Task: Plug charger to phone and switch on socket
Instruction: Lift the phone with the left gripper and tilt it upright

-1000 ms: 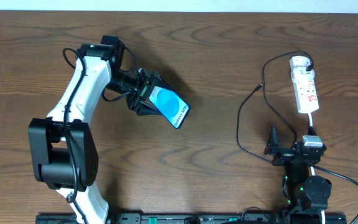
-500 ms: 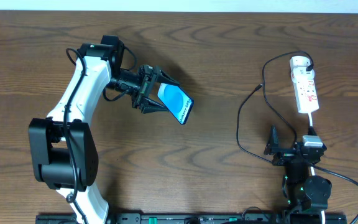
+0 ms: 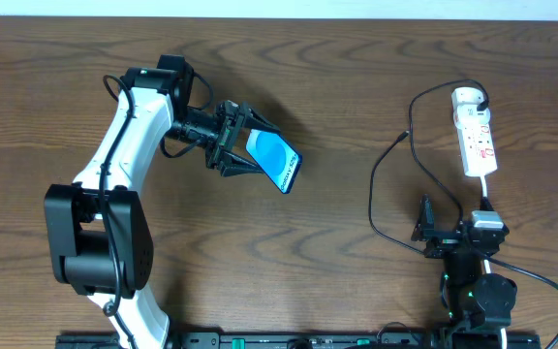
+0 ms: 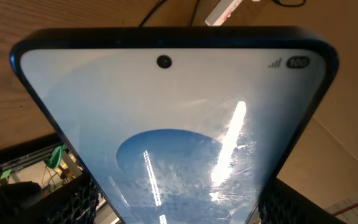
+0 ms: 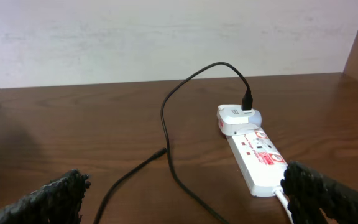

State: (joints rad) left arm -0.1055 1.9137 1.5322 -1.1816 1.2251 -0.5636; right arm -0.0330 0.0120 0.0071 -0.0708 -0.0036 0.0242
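Blue-screened phone [image 3: 273,162] clamped between left jaws (tilted); right jaws apart.

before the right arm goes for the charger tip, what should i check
1. Is the phone clamped in the left hand: ok
2. Is the right hand open and empty: ok
3. Is the charger tip lying free on the table: ok
4. Is the charger's far end seated at the socket: ok
5. Is the phone's port exposed: cannot tell, hidden in every view
6. Which way the socket switch sits: cannot tell
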